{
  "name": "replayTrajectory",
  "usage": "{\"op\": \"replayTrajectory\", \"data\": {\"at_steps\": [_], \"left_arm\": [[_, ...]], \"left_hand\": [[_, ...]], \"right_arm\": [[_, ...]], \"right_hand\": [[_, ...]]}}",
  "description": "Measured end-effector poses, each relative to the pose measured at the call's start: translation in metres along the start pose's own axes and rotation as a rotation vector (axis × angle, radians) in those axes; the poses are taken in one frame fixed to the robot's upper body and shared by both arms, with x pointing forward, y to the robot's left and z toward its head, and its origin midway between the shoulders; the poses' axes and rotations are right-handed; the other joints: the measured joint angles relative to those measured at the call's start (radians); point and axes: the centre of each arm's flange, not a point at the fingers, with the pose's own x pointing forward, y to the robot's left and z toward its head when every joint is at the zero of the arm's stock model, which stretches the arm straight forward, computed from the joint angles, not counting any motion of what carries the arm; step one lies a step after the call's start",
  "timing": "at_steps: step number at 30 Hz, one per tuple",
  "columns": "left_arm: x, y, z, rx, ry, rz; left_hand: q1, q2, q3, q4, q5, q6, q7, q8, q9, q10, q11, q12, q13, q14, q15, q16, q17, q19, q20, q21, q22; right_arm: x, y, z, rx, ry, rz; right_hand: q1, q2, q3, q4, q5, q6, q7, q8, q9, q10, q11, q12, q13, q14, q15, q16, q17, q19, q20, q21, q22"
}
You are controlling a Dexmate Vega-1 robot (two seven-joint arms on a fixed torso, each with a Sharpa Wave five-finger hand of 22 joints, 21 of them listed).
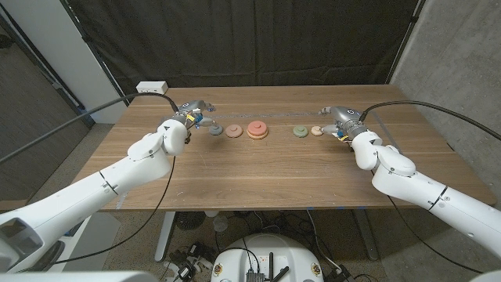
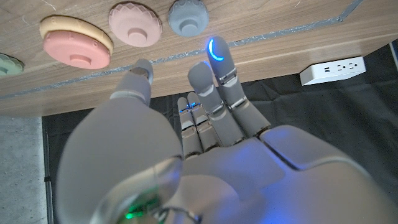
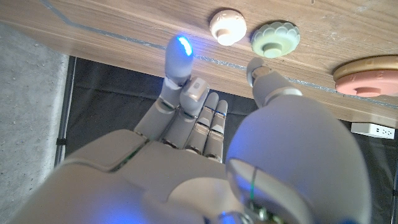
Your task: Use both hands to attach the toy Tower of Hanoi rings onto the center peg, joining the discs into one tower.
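- I am seeing five rings lying in a row across the far middle of the surface (image 1: 258, 176): a grey ring (image 1: 215, 131), pink ring (image 1: 234, 131), big stacked disc (image 1: 257, 130), green ring (image 1: 299, 131) and cream ring (image 1: 316, 131).
- My left hand (image 1: 186, 119) is hovering just beside the grey ring, fingers (image 2: 214, 59) spread and gripping nothing.
- My right hand (image 1: 343, 124) is waiting near the cream ring, fingers (image 3: 179, 59) loosely apart, holding nothing.
- Wide bare wood is lying open toward the near edge.
- A white power strip (image 1: 153, 87) is sitting at the far left corner; I cannot read any writing.
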Motion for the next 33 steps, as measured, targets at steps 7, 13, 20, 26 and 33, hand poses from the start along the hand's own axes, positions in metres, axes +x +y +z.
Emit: {"op": "replayTrajectory", "data": {"at_steps": [7, 13, 20, 26, 33], "left_arm": [[0.012, 0.013, 0.005, 0.039, -0.011, -0.049], [0.018, 0.016, 0.007, 0.067, -0.018, -0.097], [0.028, 0.024, 0.008, 0.097, -0.025, -0.141], [0.036, 0.025, 0.012, 0.124, -0.038, -0.193], [0.045, 0.022, 0.019, 0.155, -0.058, -0.228]], "left_hand": [[0.059, 0.0, 0.007, -0.007, 0.007, 0.0, 0.0, 0.0, 0.005, 0.003, -0.002, 0.0, 0.009, 0.01, -0.002, 0.019, 0.003, 0.0, 0.0, 0.016, 0.005], [0.1, -0.007, 0.009, -0.006, 0.007, 0.0, 0.0, 0.0, 0.005, 0.007, -0.004, 0.0, 0.014, 0.031, -0.002, 0.04, 0.017, 0.011, -0.003, 0.039, 0.009], [0.115, -0.012, 0.01, -0.004, 0.007, 0.0, 0.0, 0.0, 0.005, 0.007, -0.004, 0.0, 0.019, 0.036, -0.007, 0.05, 0.026, 0.011, -0.003, 0.048, 0.009], [0.118, -0.007, 0.005, 0.0, 0.007, -0.013, -0.006, 0.0, 0.005, -0.013, -0.005, 0.0, 0.024, 0.038, -0.006, 0.05, 0.031, 0.011, -0.003, 0.052, 0.006], [0.122, -0.011, 0.001, 0.005, 0.007, -0.046, 0.003, -0.006, 0.005, -0.042, 0.002, -0.011, 0.028, 0.03, -0.006, 0.046, 0.023, 0.007, 0.0, 0.052, 0.006]], "right_arm": [[-0.003, 0.001, 0.001, 0.005, 0.005, -0.002], [-0.004, 0.001, 0.001, 0.009, 0.006, -0.002], [-0.005, 0.0, 0.002, 0.012, 0.009, -0.002], [-0.006, 0.0, 0.003, 0.014, 0.007, -0.001], [-0.007, 0.001, 0.004, 0.016, 0.008, 0.002]], "right_hand": [[0.0, 0.0, 0.001, 0.001, 0.0, 0.005, 0.005, 0.0, 0.0, 0.005, 0.005, 0.0, -0.005, 0.0, 0.0, 0.0, -0.002, -0.001, -0.001, 0.0, -0.002], [-0.002, 0.002, 0.001, 0.001, 0.0, 0.005, 0.005, 0.0, 0.0, 0.011, 0.0, 0.0, -0.005, -0.001, -0.001, 0.0, 0.0, -0.001, 0.0, 0.0, -0.002], [-0.006, 0.005, 0.001, 0.001, 0.0, 0.005, 0.005, 0.0, 0.0, 0.011, 0.0, 0.0, -0.008, -0.001, -0.001, 0.0, 0.0, -0.007, 0.003, 0.008, -0.007], [-0.005, 0.005, 0.001, 0.001, 0.0, 0.005, 0.005, 0.0, 0.0, 0.015, 0.005, 0.0, -0.009, -0.001, -0.001, 0.0, -0.002, -0.007, 0.003, 0.008, -0.007], [-0.009, 0.009, 0.001, 0.001, 0.0, 0.005, 0.005, 0.0, 0.0, 0.016, 0.006, 0.0, -0.009, -0.001, -0.002, 0.0, 0.0, -0.007, 0.003, 0.008, -0.011]]}}
